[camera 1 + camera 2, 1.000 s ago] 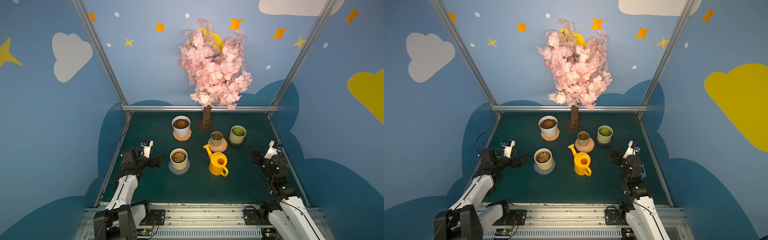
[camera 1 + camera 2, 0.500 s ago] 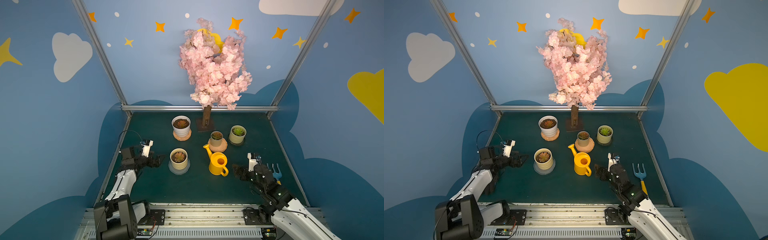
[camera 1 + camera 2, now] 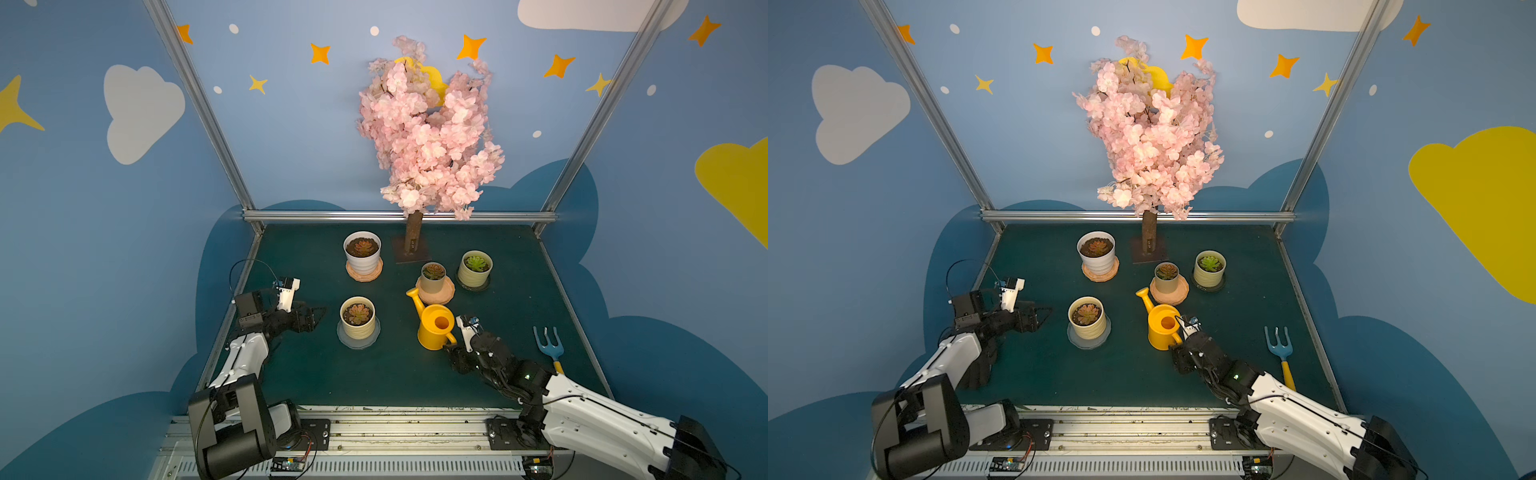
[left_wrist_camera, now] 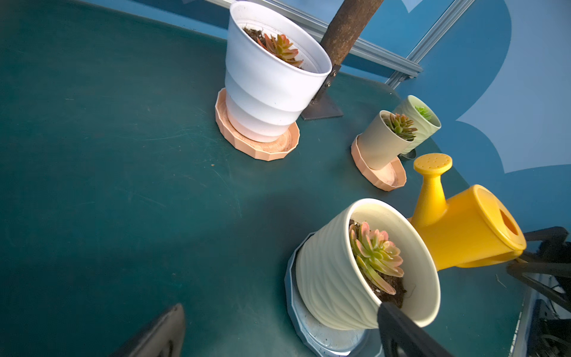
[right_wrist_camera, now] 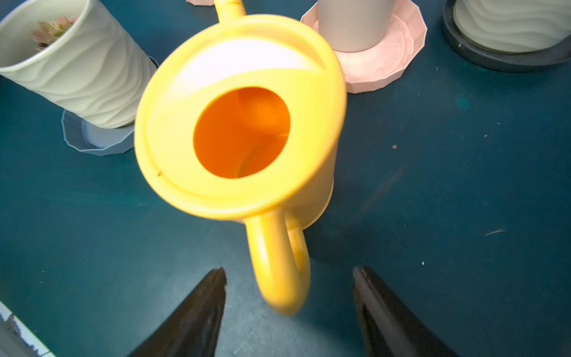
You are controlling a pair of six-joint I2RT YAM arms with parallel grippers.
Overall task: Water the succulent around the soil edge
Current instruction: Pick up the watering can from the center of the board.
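A yellow watering can [image 3: 434, 328] [image 3: 1165, 326] [image 5: 241, 123] stands upright mid-table, spout toward the back. My right gripper [image 5: 289, 272] [image 3: 455, 349] is open, one finger on each side of the can's handle [image 5: 279, 262] without touching it. Several potted succulents stand around; the nearest is a pink one in a ribbed cream pot [image 3: 357, 322] [image 4: 336, 278] on a blue-grey saucer, left of the can. My left gripper [image 4: 281, 309] [image 3: 318, 313] is open and empty just left of that pot.
A white pot [image 3: 362, 251] on a pink saucer stands at the back. A small beige pot [image 3: 433, 276] and a cream pot [image 3: 476, 268] stand behind the can. A pink blossom tree [image 3: 428, 133] rises at the back. A blue garden fork [image 3: 550, 347] lies right.
My right arm has swung in from the table's right side to the watering can's handle, and its jaws have narrowed. The garden fork has come into sight. The left arm barely moved.
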